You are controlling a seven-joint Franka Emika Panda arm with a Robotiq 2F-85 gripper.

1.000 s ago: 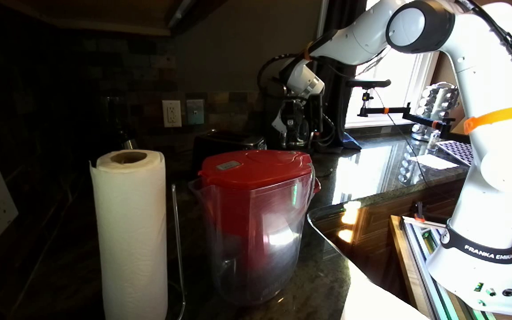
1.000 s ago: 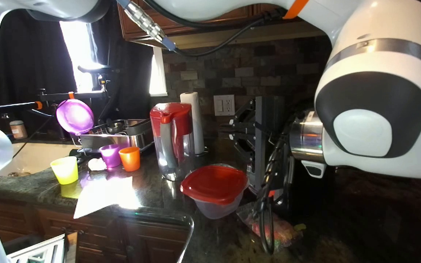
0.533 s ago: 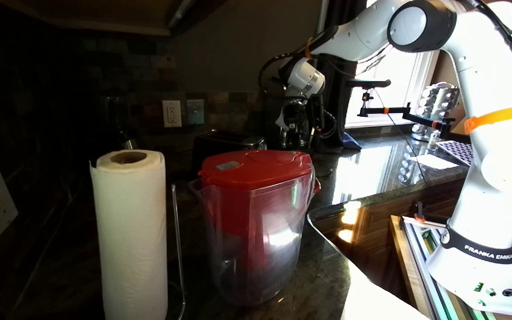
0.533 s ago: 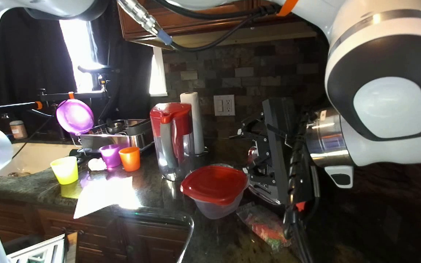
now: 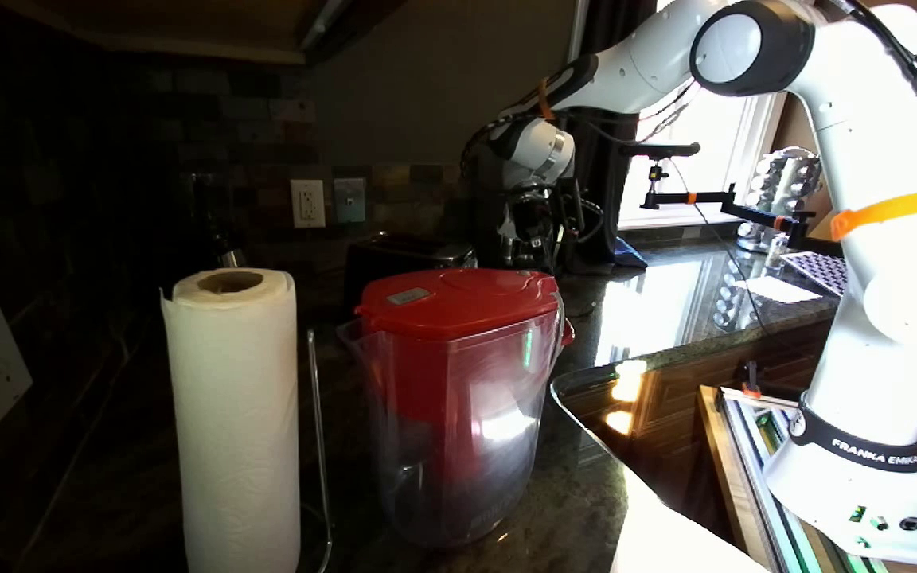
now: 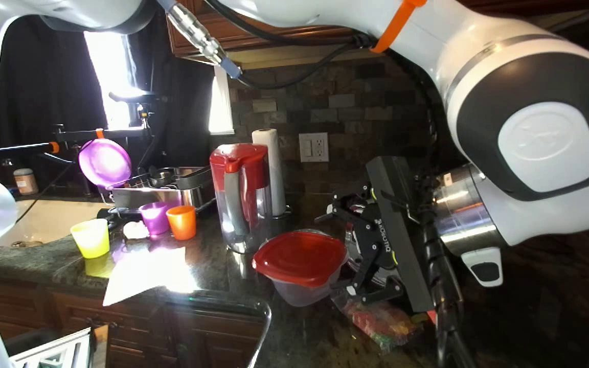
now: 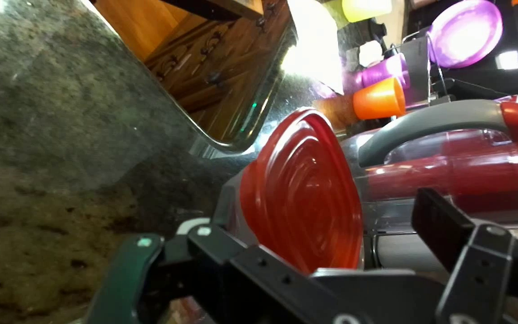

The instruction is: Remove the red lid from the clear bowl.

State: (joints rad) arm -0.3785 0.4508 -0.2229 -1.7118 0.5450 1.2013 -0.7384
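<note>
The red lid sits on top of the clear bowl on the dark counter. My gripper is tilted toward the bowl's near side, its fingers spread wide with nothing held between them. In the wrist view the lid shows between the spread fingers, and one dark pad stands out over the pitcher behind. Whether the lower finger touches the bowl, I cannot tell. In an exterior view the gripper is a dark shape behind the pitcher, where bowl and lid are hidden.
A red-topped pitcher stands just behind the bowl, with a paper towel roll past it. A colourful plastic bag lies below the gripper. Cups, including an orange cup, stand farther off. The counter's edge curves close by.
My gripper has gone from nearly shut to wide open. The wrist has tilted, bringing the fingers lower and pointing toward the bowl. Lid and bowl have stayed where they were.
</note>
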